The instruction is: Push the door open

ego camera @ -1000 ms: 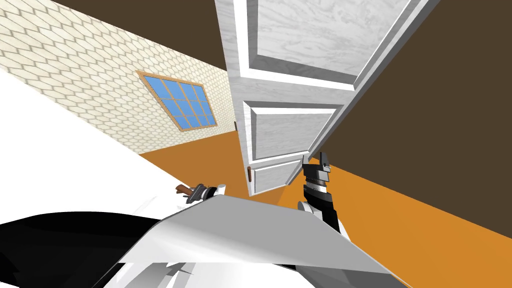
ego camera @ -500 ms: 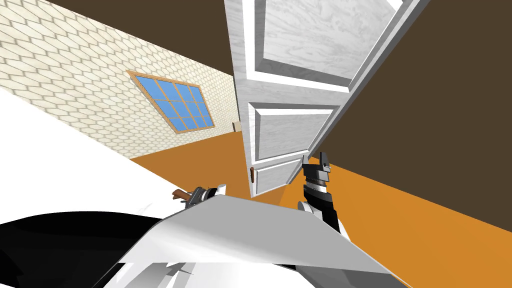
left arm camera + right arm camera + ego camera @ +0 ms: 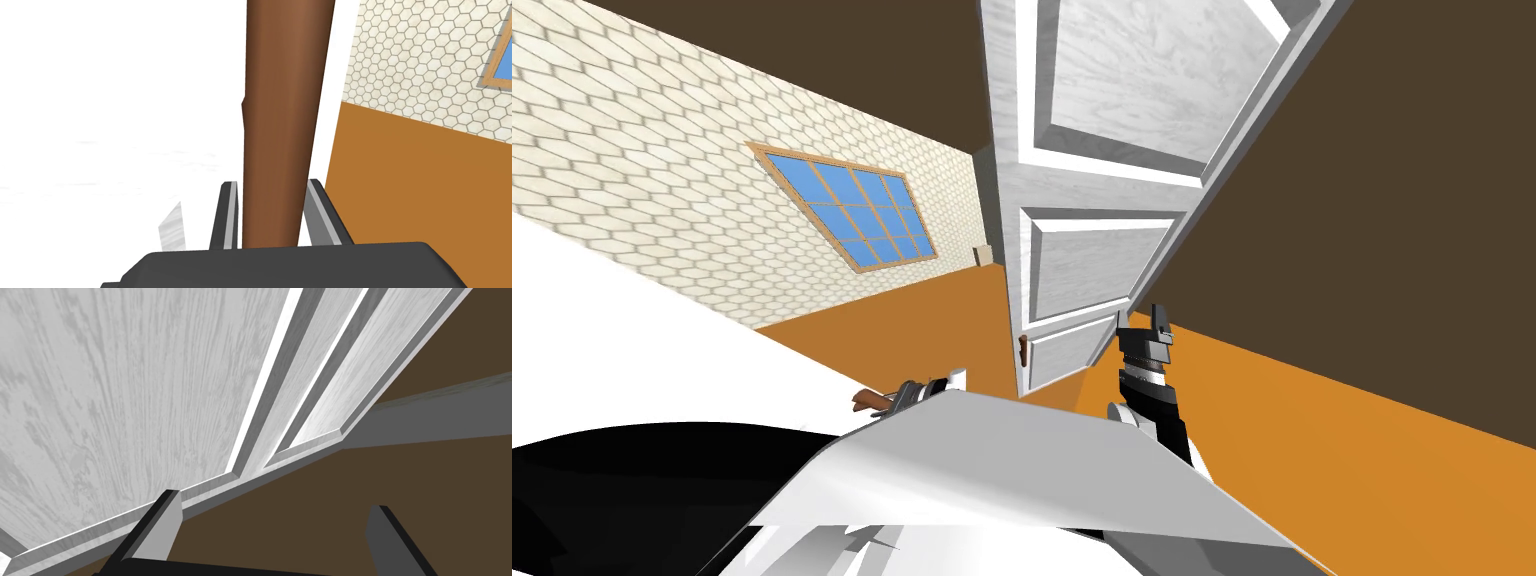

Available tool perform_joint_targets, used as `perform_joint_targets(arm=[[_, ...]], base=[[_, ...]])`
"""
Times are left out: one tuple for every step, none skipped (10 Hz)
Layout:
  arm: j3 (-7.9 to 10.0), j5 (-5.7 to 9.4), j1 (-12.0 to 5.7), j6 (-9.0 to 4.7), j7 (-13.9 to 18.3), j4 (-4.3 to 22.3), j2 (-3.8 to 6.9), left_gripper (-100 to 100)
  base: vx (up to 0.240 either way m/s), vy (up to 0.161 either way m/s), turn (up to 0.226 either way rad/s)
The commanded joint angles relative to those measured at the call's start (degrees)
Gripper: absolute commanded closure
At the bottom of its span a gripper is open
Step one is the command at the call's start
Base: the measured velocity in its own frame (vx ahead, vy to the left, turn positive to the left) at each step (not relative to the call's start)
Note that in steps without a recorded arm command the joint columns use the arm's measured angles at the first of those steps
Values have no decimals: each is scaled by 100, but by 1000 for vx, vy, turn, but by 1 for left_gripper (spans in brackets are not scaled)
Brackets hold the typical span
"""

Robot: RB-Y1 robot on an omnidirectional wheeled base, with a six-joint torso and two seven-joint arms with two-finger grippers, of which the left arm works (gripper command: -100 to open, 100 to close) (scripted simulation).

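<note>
White wood-grained panelled door (image 3: 1102, 260) stands ajar (right gripper (image 3: 276, 500) wide); left gripper (image 3: 271, 184) clamps brown handle (image 3: 280, 125).

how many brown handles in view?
2. One long brown handle is clamped in the left pincer, beside a plain white surface; a small brown handle sits on the white panelled door. Others may be hidden.

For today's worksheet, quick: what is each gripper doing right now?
Left gripper: shut on the brown handle.
Right gripper: open, holding nothing, by the white door.
</note>
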Motion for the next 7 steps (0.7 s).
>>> perform_joint_targets(arm=[[118,83,-59,-165,-42,76,-20,100],[200,146,-111,-274,-73,129,-76,100],[272,202,-157,-371,-99,175,-129,100],[356,268,-211,-485,-130,229,-199,100],[401,303,-240,-546,-147,258,-239,100],[361,268,-190,-479,-158,175,-203,100],[444,356,-188,-510,-171,172,-19,100]], base=[[-11,133,-94],[-30,133,-99],[-27,182,-109],[-1,202,-127],[-29,186,-72],[-23,75,-13],[-48,99,2]])
